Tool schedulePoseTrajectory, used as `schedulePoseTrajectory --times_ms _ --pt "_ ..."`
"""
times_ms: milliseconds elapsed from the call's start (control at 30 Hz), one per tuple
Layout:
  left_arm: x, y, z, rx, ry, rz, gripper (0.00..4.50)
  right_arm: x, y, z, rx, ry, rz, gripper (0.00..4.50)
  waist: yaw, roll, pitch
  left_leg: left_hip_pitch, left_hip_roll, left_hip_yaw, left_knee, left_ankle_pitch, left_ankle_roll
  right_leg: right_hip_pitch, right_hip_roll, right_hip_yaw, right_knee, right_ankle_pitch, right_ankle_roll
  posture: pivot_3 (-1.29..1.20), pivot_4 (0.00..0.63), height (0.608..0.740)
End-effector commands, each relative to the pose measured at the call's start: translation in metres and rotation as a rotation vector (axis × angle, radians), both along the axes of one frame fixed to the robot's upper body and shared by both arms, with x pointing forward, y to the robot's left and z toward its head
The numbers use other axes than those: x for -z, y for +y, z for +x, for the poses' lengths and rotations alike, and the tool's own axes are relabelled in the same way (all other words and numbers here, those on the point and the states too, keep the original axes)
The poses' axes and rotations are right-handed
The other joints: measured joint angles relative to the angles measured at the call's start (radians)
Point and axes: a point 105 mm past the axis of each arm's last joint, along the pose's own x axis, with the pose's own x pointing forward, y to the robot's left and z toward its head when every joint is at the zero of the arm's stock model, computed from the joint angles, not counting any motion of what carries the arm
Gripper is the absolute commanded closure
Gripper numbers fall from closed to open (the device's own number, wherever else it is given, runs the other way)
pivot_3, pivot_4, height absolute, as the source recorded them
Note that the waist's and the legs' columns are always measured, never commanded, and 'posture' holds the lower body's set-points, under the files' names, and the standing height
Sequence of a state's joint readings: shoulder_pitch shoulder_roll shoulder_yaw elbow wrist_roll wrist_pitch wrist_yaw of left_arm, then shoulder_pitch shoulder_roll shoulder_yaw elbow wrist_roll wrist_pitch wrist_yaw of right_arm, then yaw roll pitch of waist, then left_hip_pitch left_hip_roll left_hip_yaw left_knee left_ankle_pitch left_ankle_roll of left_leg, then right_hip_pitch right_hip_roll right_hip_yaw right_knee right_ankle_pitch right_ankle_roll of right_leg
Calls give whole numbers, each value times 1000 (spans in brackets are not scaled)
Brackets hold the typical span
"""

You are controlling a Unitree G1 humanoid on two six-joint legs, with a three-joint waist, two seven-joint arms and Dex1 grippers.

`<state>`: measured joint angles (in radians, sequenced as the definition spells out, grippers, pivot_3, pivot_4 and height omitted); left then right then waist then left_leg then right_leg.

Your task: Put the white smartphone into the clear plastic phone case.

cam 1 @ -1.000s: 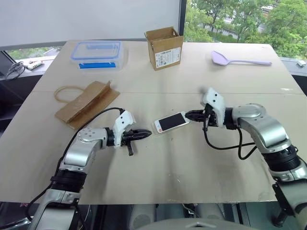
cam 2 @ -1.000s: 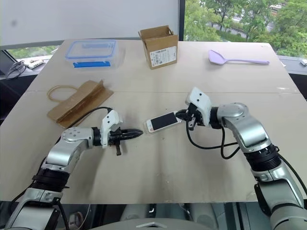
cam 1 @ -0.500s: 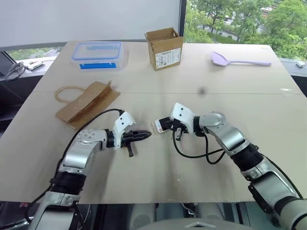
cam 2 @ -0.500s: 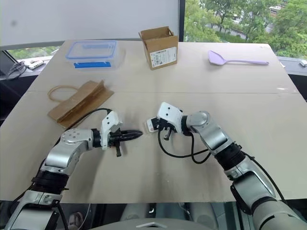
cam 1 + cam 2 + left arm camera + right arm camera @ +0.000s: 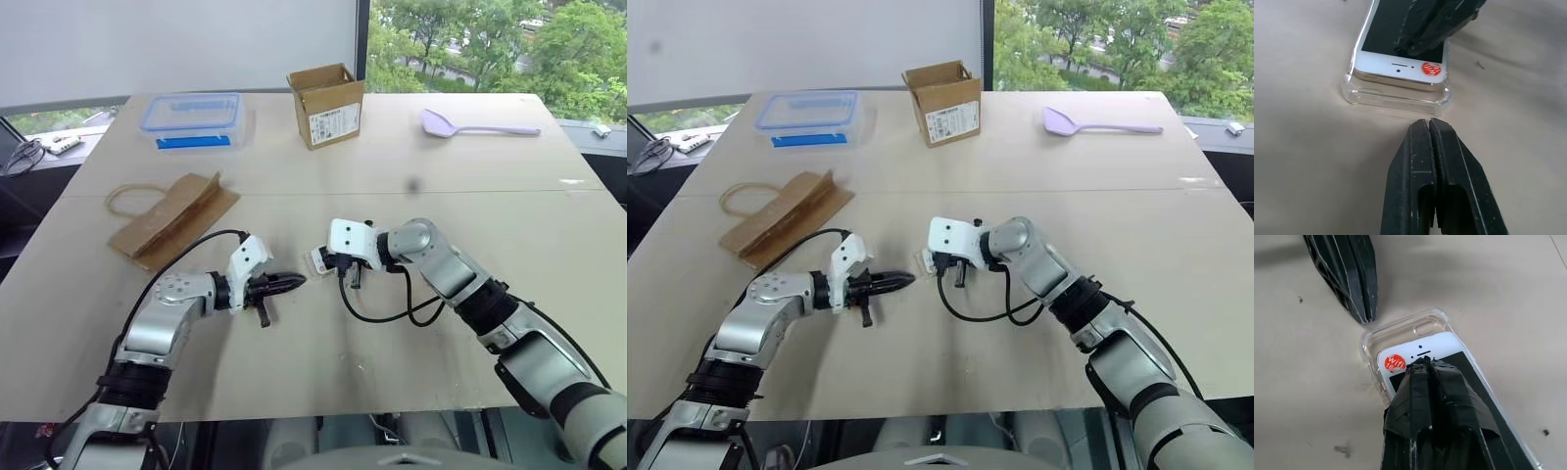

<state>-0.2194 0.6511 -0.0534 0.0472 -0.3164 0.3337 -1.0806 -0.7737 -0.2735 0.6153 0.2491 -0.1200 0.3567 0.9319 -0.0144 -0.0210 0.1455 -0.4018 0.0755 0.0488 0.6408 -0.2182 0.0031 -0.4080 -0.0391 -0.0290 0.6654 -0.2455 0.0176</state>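
Fingers of both arms are pressed shut: right gripper (image 5: 1422, 363) rests on the white smartphone (image 5: 1400, 66) (half-seated in the clear plastic phone case (image 5: 1393, 100)), left gripper (image 5: 1429, 125) just beside its end, bare counter (image 5: 323, 362) around.

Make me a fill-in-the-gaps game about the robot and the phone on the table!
1. The white smartphone with the black screen lies in the clear plastic phone ____.
2. The round sticker on the phone's white end is ____.
3. The right gripper presses its shut black fingers down on the phone's ____.
4. The left gripper, fingers shut, points at the case's end without ____ it.

Missing words: case; red; screen; touching
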Motion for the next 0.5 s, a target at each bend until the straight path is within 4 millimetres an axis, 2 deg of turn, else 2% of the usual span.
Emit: schedulePoseTrajectory --times_ms 33,133,267,300,367,433,500 --pt "-10 1 -2 -6 -46 -4 4460 72 -27 -20 8 193 -231 4500 0 1 -2 3 0 0 -1 0 0 1 0 0 0 -2 1 0 150 740" --pt "-11 2 -3 -17 -46 -7 4460 77 -25 -24 -15 225 -233 4500 1 2 -8 5 0 0 -2 0 0 3 0 1 0 -2 1 0 150 740" --pt "-11 4 -5 -30 -43 -9 4460 67 -17 -15 13 187 -166 4500 -1 4 -16 6 0 1 -3 0 0 3 0 1 -1 -2 0 0 150 740" --pt "-12 5 -5 -38 -44 -12 4460 53 -11 -11 37 187 -85 4500 -4 3 -16 7 0 1 -3 0 0 3 0 2 -1 -2 0 0 150 740" --pt "-14 6 -4 -61 -45 -25 4460 12 1 -4 73 180 120 4500 -3 3 -16 7 0 1 -4 0 0 3 0 2 -1 -2 0 0 150 740" --pt "-17 8 -2 -80 -49 -35 4460 -23 3 -2 94 174 260 4500 -2 4 -13 4 1 1 -4 0 0 1 0 2 0 0 -3 0 150 740" --pt "-19 9 1 -93 -50 -45 4460 -46 0 0 111 156 327 4500 -1 4 -10 -1 1 2 -4 0 0 -4 0 3 0 2 -1 0 150 740"
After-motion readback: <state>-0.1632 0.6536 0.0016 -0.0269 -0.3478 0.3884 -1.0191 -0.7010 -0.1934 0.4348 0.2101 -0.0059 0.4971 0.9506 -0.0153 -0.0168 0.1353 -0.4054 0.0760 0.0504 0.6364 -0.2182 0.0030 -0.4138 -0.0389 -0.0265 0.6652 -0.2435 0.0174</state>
